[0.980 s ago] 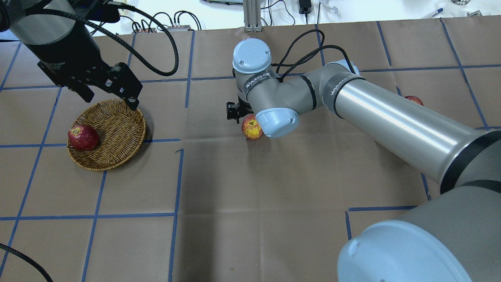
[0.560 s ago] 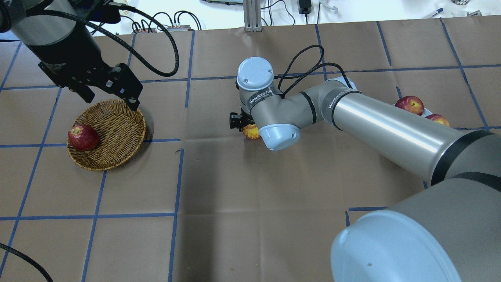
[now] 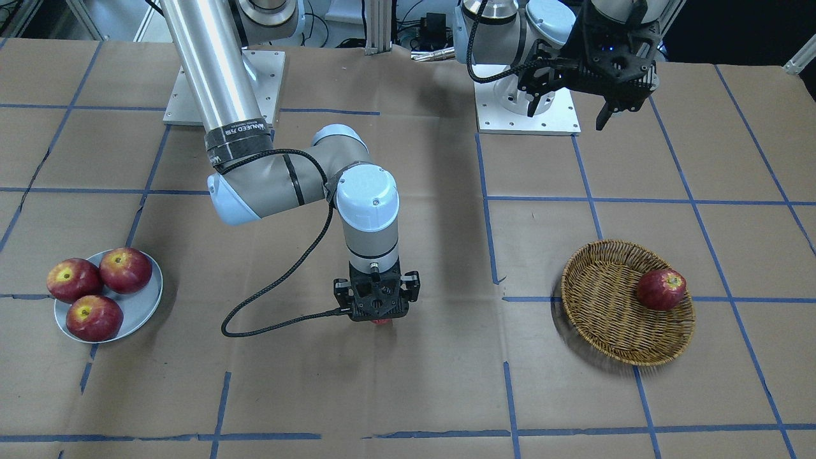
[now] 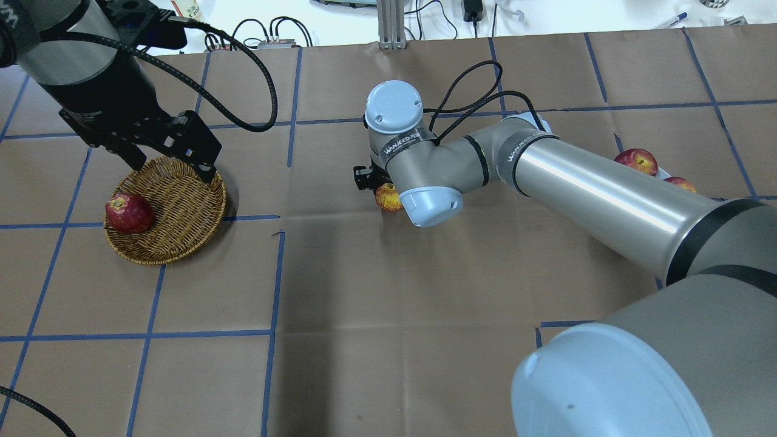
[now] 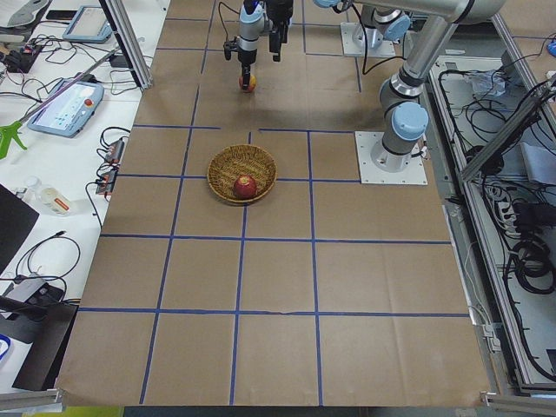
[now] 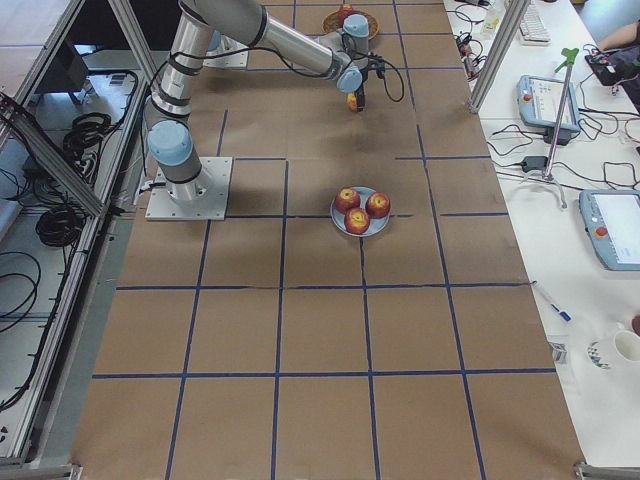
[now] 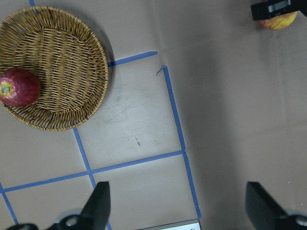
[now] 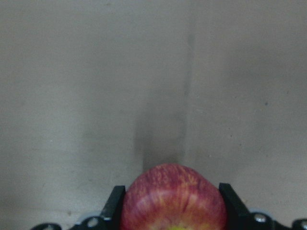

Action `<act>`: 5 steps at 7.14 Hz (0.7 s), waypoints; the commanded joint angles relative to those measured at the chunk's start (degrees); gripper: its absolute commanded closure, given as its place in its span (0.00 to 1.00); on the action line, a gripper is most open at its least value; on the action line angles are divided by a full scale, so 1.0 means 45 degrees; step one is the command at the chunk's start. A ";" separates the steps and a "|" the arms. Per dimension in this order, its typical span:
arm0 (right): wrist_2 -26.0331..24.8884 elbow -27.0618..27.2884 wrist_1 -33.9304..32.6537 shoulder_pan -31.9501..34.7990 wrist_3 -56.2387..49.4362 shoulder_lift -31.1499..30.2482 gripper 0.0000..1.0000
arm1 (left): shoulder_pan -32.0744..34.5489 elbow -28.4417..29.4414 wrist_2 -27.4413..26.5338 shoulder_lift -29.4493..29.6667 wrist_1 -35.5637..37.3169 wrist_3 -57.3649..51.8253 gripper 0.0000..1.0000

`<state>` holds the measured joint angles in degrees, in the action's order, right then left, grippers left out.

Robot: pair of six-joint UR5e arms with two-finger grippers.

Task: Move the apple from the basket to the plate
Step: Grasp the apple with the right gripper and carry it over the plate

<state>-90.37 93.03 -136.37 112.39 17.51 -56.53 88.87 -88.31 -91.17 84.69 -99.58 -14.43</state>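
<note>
The right arm stretches over the middle of the bench (image 4: 388, 340), wrist turned straight down, the right gripper (image 8: 172, 194) with its fingers (image 8: 229, 199) pinching the apple (image 4: 386, 198); bare bench lies all round it. The left gripper (image 4: 172, 164) hangs over the far rim of the basket (image 4: 182, 252), fingers spread. The basket, left, holds one deep-red apple (image 4: 128, 213). The plate (image 3: 143, 312), right, holds three dark-red apples (image 3: 125, 269).

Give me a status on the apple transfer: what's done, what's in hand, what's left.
Done: the apple is out of the basket. In hand: the right hand is shut on it over mid-table; the left hand hangs open above the basket's rim. Left: carry it to the plate, which already holds three red apples, and release it there.
</note>
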 commanded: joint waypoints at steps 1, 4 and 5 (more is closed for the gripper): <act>0.0024 -0.0204 0.0166 -0.0169 -0.0024 -0.0191 0.40 | -0.0002 -0.0004 0.0006 -0.0012 0.0000 0.0004 0.01; 0.0063 -0.2520 0.5009 -0.0734 -0.0083 -0.1398 0.39 | -0.0002 0.0016 0.0025 0.0066 0.0000 0.0024 0.01; 0.0101 -0.3129 0.6770 -0.1394 -0.0392 -0.1944 0.39 | -0.0002 -0.0004 0.0025 0.0066 0.0000 0.0024 0.01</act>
<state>-90.06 82.73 -115.65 108.86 16.85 -62.51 88.86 -88.27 -91.06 84.93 -99.58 -14.34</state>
